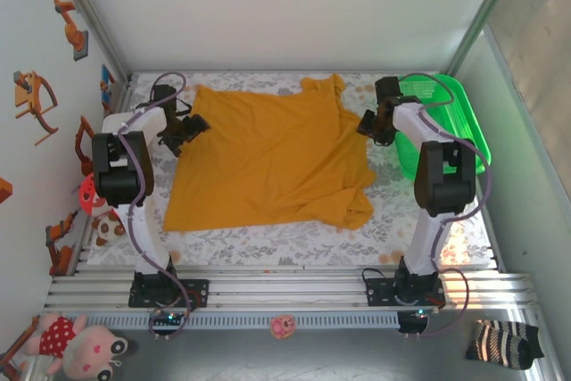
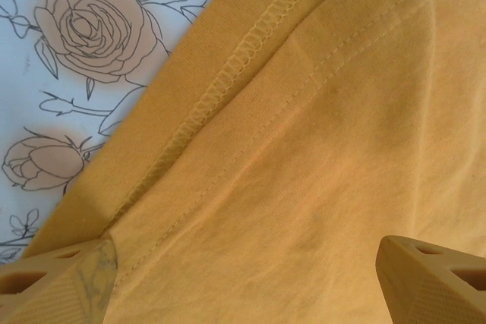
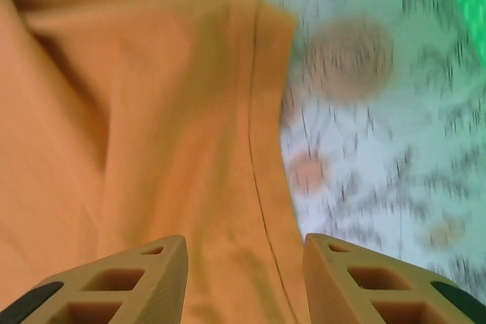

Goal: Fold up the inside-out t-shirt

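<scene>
1. The left gripper (image 2: 247, 259) has its jaws spread wide, and nothing is caught between them. Its tan fingers (image 2: 68, 286) hang just above the mustard t-shirt (image 1: 268, 162), near the shirt's left edge, where raised overlock stitching shows on the cloth.
2. The right gripper (image 3: 245, 252) has its jaws partly apart. The hemmed right edge of the shirt lies beneath the gap. This view is blurred, but no cloth appears pinched.
3. The shirt lies spread across the middle of the flower-printed table cover (image 1: 268, 243), between the 2 grippers. Its left side is flat. Its right side is rumpled and lapped over itself, with 1 sleeve pointing to the far edge.
4. The step in hand looks like taking hold of both side edges. To do it well, each gripper should drop onto its hem, pinch close to the edge and gather 1 layer on the left. On the right, the lapped cloth risks a double grab.
5. The left arm (image 1: 125, 176) rises from its base and bends inward, with its wrist tipped down. The right arm (image 1: 442, 176) mirrors it, beside the green basket (image 1: 455, 118).
</scene>
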Controlling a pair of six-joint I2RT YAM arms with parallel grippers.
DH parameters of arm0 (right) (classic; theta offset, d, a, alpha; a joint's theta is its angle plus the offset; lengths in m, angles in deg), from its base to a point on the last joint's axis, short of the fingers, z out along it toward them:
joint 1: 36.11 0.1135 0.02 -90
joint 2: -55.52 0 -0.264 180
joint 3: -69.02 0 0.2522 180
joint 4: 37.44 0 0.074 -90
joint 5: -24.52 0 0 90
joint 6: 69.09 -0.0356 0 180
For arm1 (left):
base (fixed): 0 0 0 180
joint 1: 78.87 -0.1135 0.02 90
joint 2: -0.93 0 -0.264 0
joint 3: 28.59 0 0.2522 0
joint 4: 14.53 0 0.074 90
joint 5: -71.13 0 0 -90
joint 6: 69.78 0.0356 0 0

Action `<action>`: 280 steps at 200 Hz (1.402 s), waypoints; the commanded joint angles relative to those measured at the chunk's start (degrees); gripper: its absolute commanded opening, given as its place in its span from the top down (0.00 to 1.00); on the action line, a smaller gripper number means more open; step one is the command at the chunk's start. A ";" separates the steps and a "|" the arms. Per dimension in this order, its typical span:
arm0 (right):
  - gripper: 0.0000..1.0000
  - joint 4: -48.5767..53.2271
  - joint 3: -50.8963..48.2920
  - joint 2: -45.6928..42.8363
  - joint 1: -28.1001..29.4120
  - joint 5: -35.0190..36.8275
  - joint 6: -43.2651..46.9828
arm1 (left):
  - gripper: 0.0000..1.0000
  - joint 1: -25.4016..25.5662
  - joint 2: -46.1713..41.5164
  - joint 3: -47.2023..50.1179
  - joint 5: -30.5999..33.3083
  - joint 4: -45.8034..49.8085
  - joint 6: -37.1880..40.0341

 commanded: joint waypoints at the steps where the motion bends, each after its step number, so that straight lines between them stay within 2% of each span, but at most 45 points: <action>1: 0.57 -1.45 -5.88 -6.88 2.18 -1.28 0.06 | 0.12 -0.23 -5.72 -0.16 -2.37 2.05 -0.05; 26: 0.58 -4.01 -13.60 -9.83 4.31 -0.78 -1.17 | 0.12 0.88 -10.61 5.03 -3.22 1.31 -0.68; 55: 0.67 -7.51 -20.89 -10.19 4.76 -2.02 -3.54 | 0.12 2.40 -14.46 14.51 -4.68 -2.18 -2.80; 94: 0.68 -8.57 -28.85 -13.55 5.05 -1.82 -6.80 | 0.12 3.65 -15.94 25.00 -5.64 -6.55 -5.50; 128: 0.68 -7.47 -35.97 -20.72 5.35 -1.18 -11.55 | 0.11 3.76 -19.03 32.08 -2.67 -5.81 -8.71; 149: 0.68 -6.10 -36.40 -25.01 5.37 -2.10 -12.24 | 0.11 3.28 -21.56 34.66 -0.67 -4.14 -9.41; 170: 0.68 -3.38 -29.28 -25.64 5.28 -1.98 -9.18 | 0.11 2.09 -24.52 32.18 0.81 -2.01 -8.54; 190: 0.67 -0.15 -17.47 -20.23 5.19 -0.86 -4.49 | 0.10 0.95 -23.86 23.52 1.58 0.54 -5.73; 226: 0.56 3.21 7.73 -1.60 3.85 0.40 1.77 | 0.10 -0.81 -10.95 1.43 0.35 4.61 -0.76; 253: 0.54 5.48 24.36 12.06 2.48 -0.72 2.72 | 0.10 -1.47 -0.63 -13.36 -1.45 5.37 -0.10; 280: 0.53 7.92 37.79 22.87 1.72 -2.43 4.32 | 0.10 -1.70 6.89 -22.03 -4.16 3.85 -0.86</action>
